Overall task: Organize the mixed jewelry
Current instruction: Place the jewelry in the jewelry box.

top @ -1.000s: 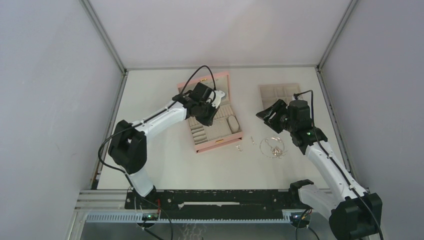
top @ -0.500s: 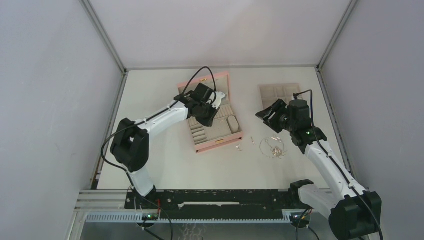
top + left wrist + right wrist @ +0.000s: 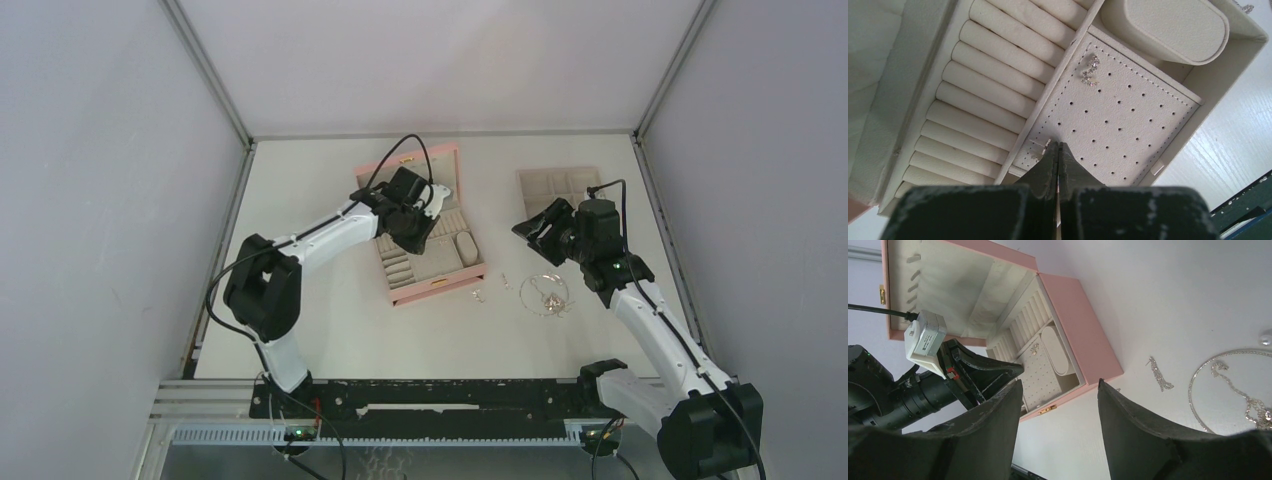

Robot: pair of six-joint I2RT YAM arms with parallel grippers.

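Note:
My left gripper (image 3: 419, 238) is shut, its tips (image 3: 1058, 145) down on the perforated beige panel inside the open pink box (image 3: 441, 285). A tiny silver piece (image 3: 1048, 145) lies against the left tip; I cannot tell whether it is pinched. A sparkly silver earring (image 3: 1090, 71) rests further up that panel. On the table right of the box lie a looped silver chain necklace (image 3: 545, 293) (image 3: 1230, 390) and small silver bits (image 3: 478, 295) (image 3: 1159, 374). My right gripper (image 3: 533, 230) (image 3: 1058, 382) hovers open and empty above the table, behind the necklace.
A flat beige compartment tray (image 3: 560, 184) lies at the back right, behind my right arm. The pink box's lid (image 3: 948, 285) stands open towards the back. Ring rolls (image 3: 983, 95) and an oval cushion (image 3: 1168, 27) fill the box's other compartments. Enclosure walls stand on both sides.
The left arm's elbow has drifted slightly to the right. Both grippers and the jewelry stay where they were.

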